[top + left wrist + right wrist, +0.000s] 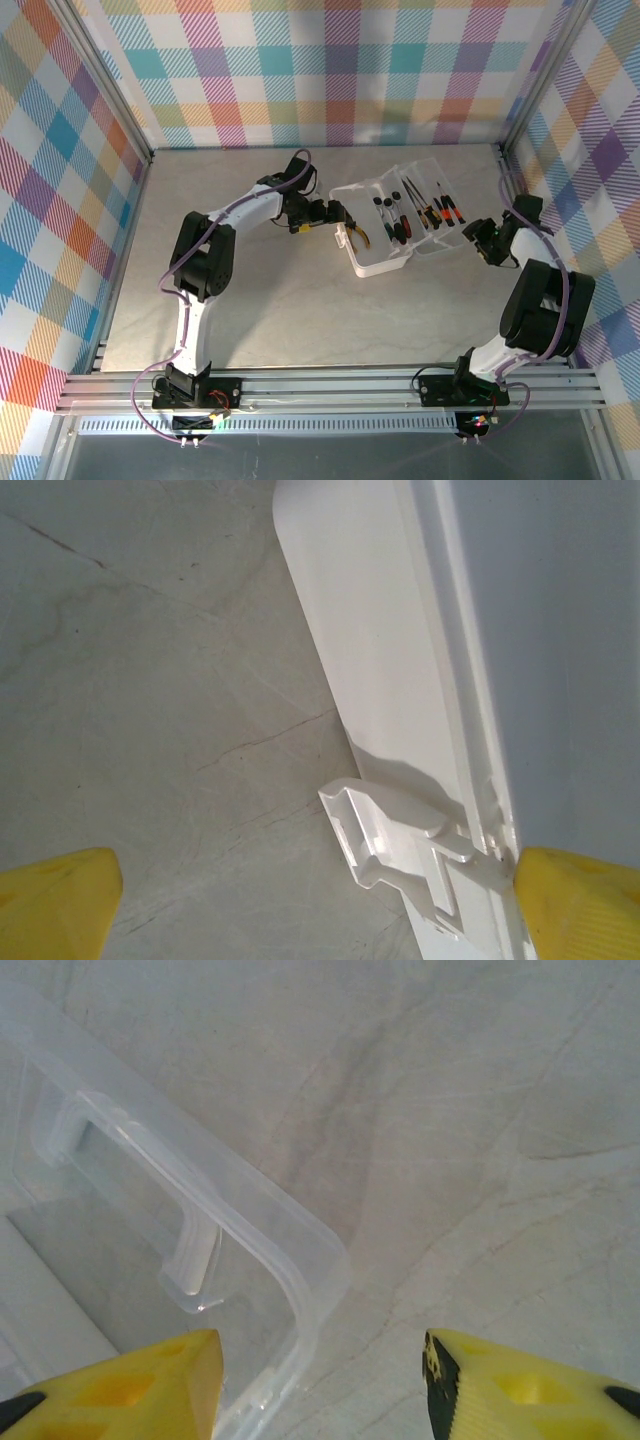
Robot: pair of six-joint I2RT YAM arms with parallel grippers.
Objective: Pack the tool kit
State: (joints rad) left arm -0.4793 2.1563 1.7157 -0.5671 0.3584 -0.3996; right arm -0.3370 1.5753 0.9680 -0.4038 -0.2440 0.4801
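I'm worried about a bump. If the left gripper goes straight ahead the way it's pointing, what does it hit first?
Most likely the white latch on the edge of the case, which sits between the open fingers of the left gripper, with the table beneath. Depth is unclear.

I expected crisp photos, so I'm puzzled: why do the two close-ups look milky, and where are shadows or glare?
Top external view: even light, sharp, barely any shadows. Left wrist view: the case wall is washed out, with a grey shadow above its latch. Right wrist view: its clear plastic looks hazy, a glint on the handle, yellow fingertips blurred.
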